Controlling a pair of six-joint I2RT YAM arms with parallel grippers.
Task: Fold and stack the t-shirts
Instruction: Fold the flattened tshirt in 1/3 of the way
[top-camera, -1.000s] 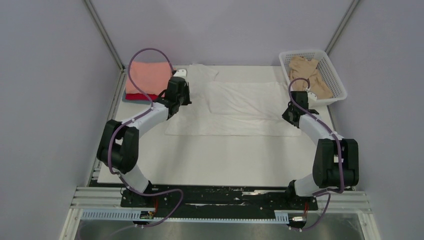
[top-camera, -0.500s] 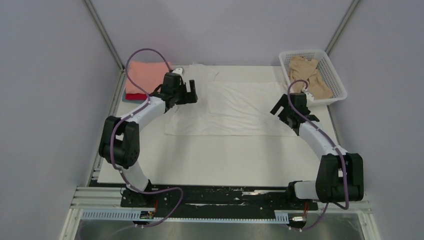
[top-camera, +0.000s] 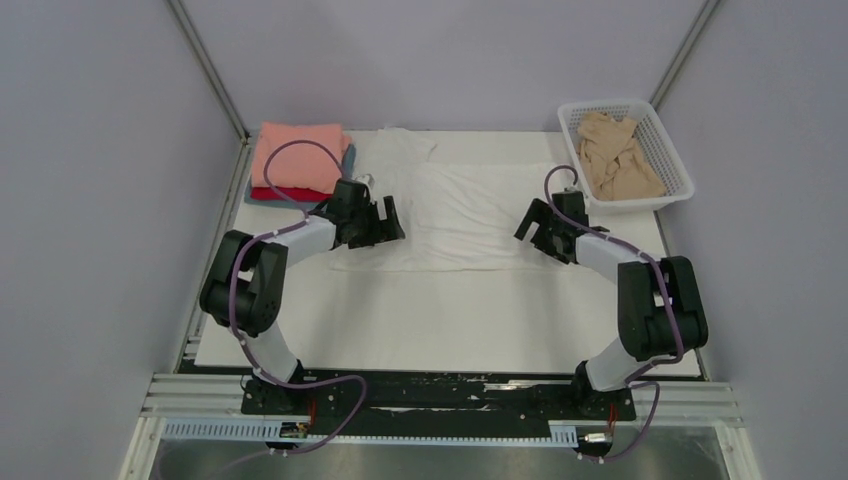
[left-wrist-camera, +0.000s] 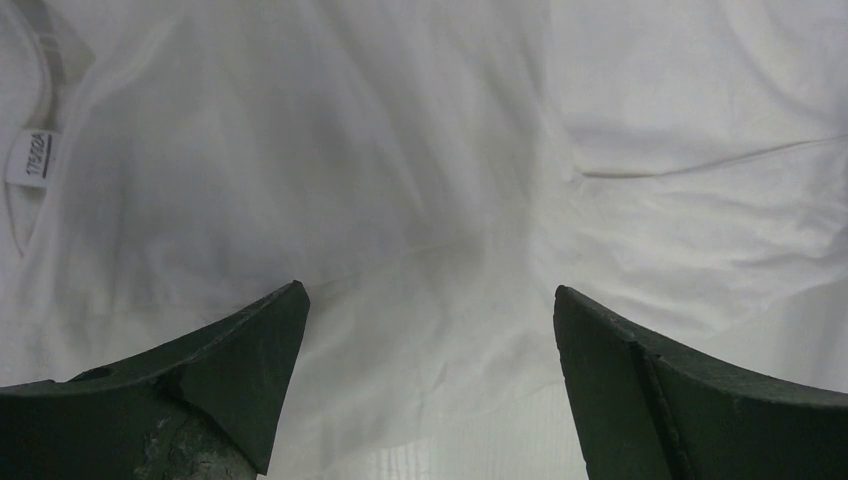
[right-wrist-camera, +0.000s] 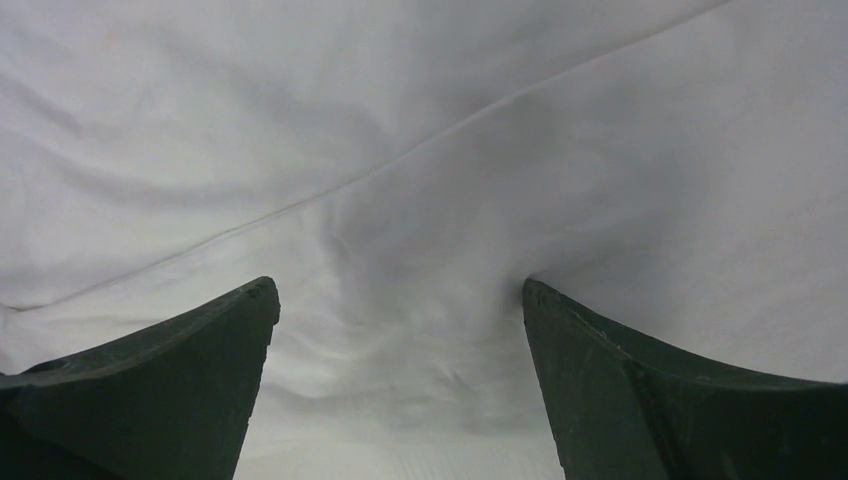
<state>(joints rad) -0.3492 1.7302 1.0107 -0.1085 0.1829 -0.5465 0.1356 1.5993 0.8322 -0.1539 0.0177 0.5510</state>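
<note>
The left gripper (top-camera: 388, 216) and right gripper (top-camera: 530, 230) gape over the white t-shirt (top-camera: 465, 205), whose neck label (left-wrist-camera: 28, 158) only the left wrist view shows.

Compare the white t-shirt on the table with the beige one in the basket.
The white t-shirt lies spread flat on the table; the beige t-shirt sits crumpled in the basket. The white t-shirt covers far more area than the bunched beige t-shirt. Both are plain cloth, neither on the folded pile.
</note>
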